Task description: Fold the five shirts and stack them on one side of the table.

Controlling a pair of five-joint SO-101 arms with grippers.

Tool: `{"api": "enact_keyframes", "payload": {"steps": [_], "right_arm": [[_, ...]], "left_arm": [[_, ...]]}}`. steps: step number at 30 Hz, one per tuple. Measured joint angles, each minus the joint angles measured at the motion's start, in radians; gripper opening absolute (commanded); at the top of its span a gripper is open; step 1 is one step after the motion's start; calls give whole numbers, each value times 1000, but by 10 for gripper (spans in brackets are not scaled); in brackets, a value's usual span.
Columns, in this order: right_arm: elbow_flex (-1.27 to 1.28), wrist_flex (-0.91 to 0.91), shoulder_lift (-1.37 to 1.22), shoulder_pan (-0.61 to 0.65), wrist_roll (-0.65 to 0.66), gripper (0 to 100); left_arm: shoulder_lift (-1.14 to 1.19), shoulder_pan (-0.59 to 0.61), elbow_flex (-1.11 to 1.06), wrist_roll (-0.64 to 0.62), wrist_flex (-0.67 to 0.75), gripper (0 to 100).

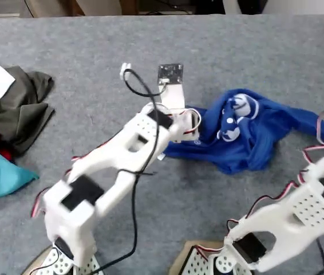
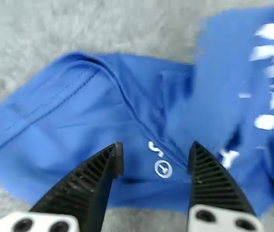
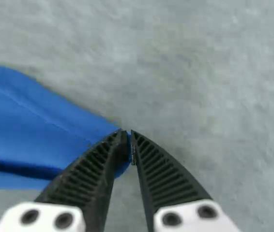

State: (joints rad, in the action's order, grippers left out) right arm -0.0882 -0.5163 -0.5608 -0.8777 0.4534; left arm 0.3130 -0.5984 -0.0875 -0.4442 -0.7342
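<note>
Grey felt cover (image 1: 265,46) — wooden furniture (image 1: 127,6) behind it

smooth cloth shirt (image 1: 253,140), fuzzy felt table (image 1: 265,51)

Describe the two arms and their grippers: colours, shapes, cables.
Both arms are white plastic with perforated panels and black motor blocks. The left arm carries a looping black cable; the right arm has red and white wires. Left gripper and right gripper have black, ribbed, tapering fingers on white bases.

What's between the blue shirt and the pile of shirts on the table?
In the high view, bare grey table, with the left arm stretched across it, separates the blue shirt from the pile.
</note>
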Motion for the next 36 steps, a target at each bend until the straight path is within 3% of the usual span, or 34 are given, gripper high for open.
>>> {"api": "enact_keyframes", "payload": {"steps": [10, 23, 36], "right_arm": [[-138, 6, -81, -123, 267, 5], [-293, 6, -273, -163, 288, 5], [-364, 6, -348, -163, 288, 5]], "left_arm": [[301, 9, 445, -147, -196, 228], [483, 9, 948, -221, -377, 228], [809, -31, 1215, -281, -308, 228]]}}
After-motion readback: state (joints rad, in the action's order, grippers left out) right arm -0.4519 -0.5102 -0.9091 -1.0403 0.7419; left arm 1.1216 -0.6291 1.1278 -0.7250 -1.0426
